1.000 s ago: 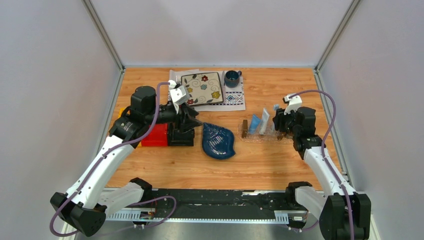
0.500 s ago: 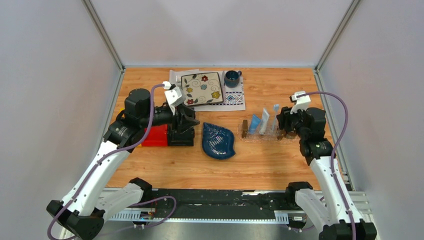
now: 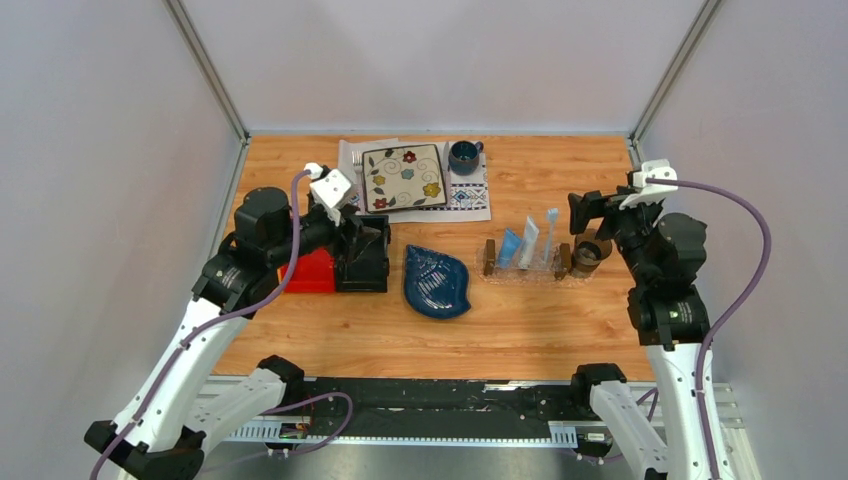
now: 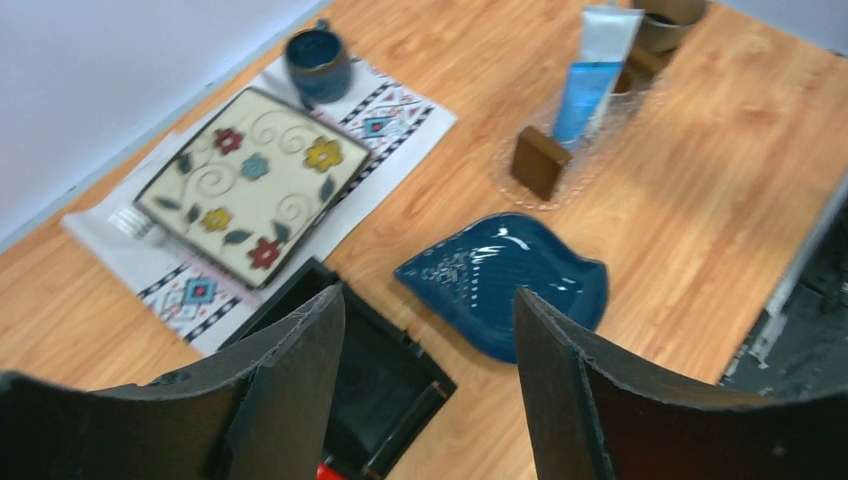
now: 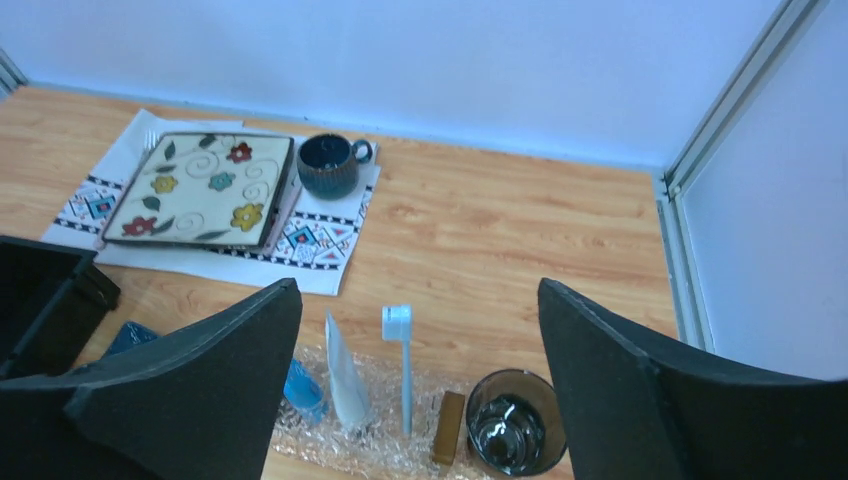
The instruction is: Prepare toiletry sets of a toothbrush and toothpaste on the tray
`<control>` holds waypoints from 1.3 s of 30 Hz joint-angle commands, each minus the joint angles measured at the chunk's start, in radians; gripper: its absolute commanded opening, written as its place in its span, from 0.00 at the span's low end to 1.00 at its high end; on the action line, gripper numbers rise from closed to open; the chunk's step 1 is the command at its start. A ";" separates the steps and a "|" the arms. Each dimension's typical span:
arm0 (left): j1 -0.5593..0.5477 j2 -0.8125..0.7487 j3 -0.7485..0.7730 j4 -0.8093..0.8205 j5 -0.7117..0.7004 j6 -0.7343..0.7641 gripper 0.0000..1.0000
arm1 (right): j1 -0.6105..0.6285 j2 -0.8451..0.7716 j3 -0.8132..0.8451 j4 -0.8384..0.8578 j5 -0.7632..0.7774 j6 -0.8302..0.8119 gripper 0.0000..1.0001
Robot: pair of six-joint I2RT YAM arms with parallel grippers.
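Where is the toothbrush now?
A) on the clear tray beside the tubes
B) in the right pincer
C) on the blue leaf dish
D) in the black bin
A: the toothbrush sits on the tray next to the white tube, and the right pincer is open and empty.

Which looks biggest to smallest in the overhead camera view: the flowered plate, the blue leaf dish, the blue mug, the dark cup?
1. flowered plate
2. blue leaf dish, somewhat smaller
3. blue mug and dark cup: they look about alike, so I won't rank them.
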 commanded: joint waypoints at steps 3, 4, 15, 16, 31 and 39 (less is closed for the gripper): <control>0.020 -0.085 0.059 -0.065 -0.285 0.001 0.76 | -0.003 0.049 0.161 -0.018 -0.042 0.003 0.97; 0.026 -0.095 0.059 -0.074 -0.305 0.002 0.78 | -0.003 0.054 0.171 -0.015 -0.054 -0.007 1.00; 0.161 -0.220 0.008 -0.094 -0.494 0.002 0.85 | -0.003 0.085 0.254 -0.039 -0.088 0.010 1.00; 0.170 -0.230 -0.004 -0.080 -0.505 0.001 0.85 | -0.002 0.085 0.250 -0.036 -0.088 0.007 1.00; 0.183 -0.158 -0.002 0.041 -0.657 -0.059 0.90 | -0.002 0.169 0.283 -0.104 -0.039 -0.043 1.00; 0.183 -0.098 -0.025 0.077 -0.641 -0.091 0.90 | -0.003 0.201 0.383 -0.165 -0.012 0.039 1.00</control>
